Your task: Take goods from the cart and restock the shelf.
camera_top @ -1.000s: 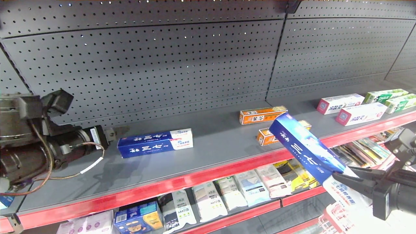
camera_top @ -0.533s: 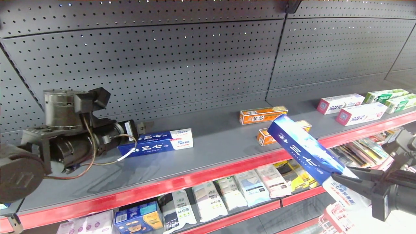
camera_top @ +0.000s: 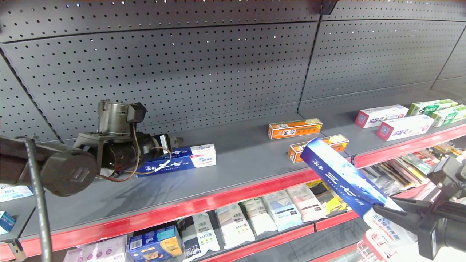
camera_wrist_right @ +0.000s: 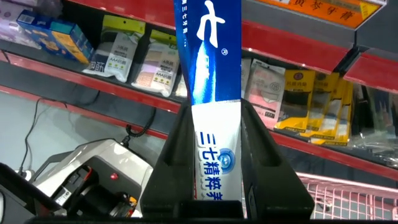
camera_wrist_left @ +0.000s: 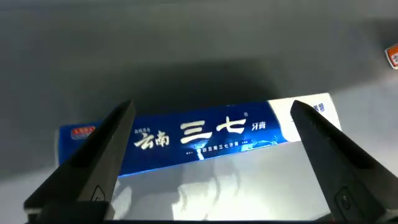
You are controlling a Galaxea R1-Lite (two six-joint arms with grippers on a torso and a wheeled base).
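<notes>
1. The left end effector (camera_top: 177,140) (camera_wrist_left: 211,109) is seen low over the grey shelf (camera_top: 247,160), at the left end of a blue toothpaste box (camera_top: 189,157) (camera_wrist_left: 205,134) that lies flat there, lengthwise along the shelf.
2. In the left wrist view its fingers (camera_wrist_left: 99,165) are spread wide apart above this lying box, one over the blue part and the other over the white end. Nothing is clamped between them, and contact with the box cannot be judged.
3. The right end effector (camera_top: 380,210) (camera_wrist_right: 216,106) is clenched on a second blue toothpaste box (camera_top: 340,173) (camera_wrist_right: 208,50), which is gripped at its white end.
4. This held box is tilted, its blue end raised towards the shelf's red front edge (camera_top: 225,198), and it is kept in the air in front of the shelf, not resting on it.
5. Two orange boxes (camera_top: 295,128) are found on the shelf behind the held box, the nearer one (camera_top: 327,142) partly covered by it.
6. Further right, two white-and-pink boxes (camera_top: 380,115) and two green boxes (camera_top: 431,106) are laid in pairs.
7. The shelf is backed by a perforated grey panel (camera_top: 182,72).
8. On the lower shelf, soft packets (camera_top: 233,223) are lined up side by side.
</notes>
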